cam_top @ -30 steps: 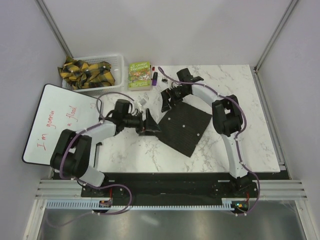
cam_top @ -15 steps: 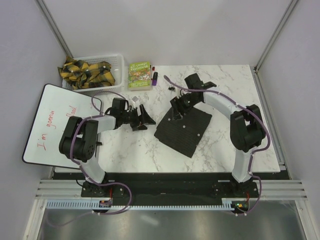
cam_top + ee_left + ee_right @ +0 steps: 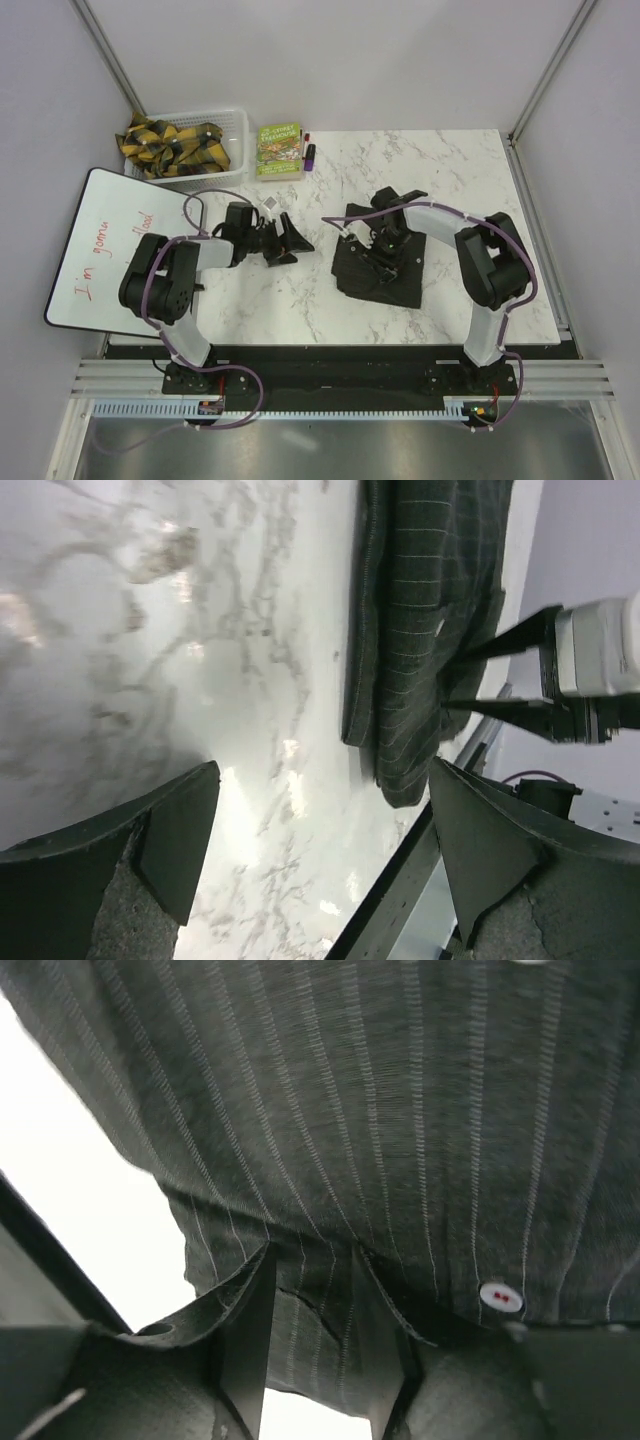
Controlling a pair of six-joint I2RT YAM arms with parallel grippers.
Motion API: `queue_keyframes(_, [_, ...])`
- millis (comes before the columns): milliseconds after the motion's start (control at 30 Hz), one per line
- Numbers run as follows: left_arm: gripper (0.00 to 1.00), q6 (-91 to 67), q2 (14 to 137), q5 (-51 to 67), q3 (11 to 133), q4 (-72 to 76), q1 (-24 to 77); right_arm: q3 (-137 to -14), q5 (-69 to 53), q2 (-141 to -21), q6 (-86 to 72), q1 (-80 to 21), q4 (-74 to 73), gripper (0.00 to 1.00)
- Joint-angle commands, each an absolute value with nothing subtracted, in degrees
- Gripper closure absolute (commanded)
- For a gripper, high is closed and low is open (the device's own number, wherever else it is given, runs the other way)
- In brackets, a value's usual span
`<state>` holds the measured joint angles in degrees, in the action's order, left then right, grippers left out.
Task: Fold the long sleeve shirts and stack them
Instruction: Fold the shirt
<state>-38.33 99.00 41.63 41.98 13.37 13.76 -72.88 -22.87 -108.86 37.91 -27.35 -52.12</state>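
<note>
The shirt (image 3: 365,280) lies as a dark folded bundle on the marble bench (image 3: 450,170), a little right of the middle and nearer the front edge than the back. Its edges are uneven, and one layer sits slightly offset over another along its left side

The right end effector (image 3: 312,1255) is down on the top of the shirt, towards its near side. In the right wrist view its fingers (image 3: 245,1340) are opening around a raised fold of the striped cloth, which bunches between them and drapes over their tips. A small white button (image 3: 500,1297) shows just beside the grip

The left end effector (image 3: 288,240) hangs low over bare marble to the left of the shirt, apart from it and pointing towards it. Its fingers are spread wide with nothing between them, and the left wrist view looks past them to the edge of the shirt

At the back left corner stands a white basket (image 3: 240,125) holding yellow and black cloth (image 3: 170,140). A green book (image 3: 279,150) lies just right of it, with markers (image 3: 308,152) beside the book. A whiteboard (image 3: 100,250) with red writing lies over the left edge of the bench
</note>
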Motion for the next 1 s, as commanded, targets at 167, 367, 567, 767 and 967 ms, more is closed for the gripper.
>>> queue_keyframes(167, [0.09, -53.5, 108.2, 38.1, 41.9, 32.2, 25.1, -85.2, -26.1, -104.1, 46.1, -17.9, -64.6, 0.42])
queue_keyframes(367, [0.09, -57.3, 112.6, 32.6, 44.6, 36.9, 28.2, -88.7, -22.0, -109.9, 34.3, -11.2, -59.2, 0.41])
queue_keyframes(567, [0.11, -60.4, 115.4, 27.4, 46.2, 37.0, 31.1, -91.8, -18.4, -116.1, 30.7, -7.7, -56.4, 0.41])
queue_keyframes(767, [0.14, -63.3, 118.0, 25.7, 46.9, 39.5, 32.8, -90.7, -16.0, -119.4, 30.7, -7.8, -54.9, 0.41])
queue_keyframes(967, [0.20, -66.1, 120.8, 27.2, 48.2, 43.7, 33.4, -89.9, -16.8, -120.5, 31.0, -8.1, -54.1, 0.43])
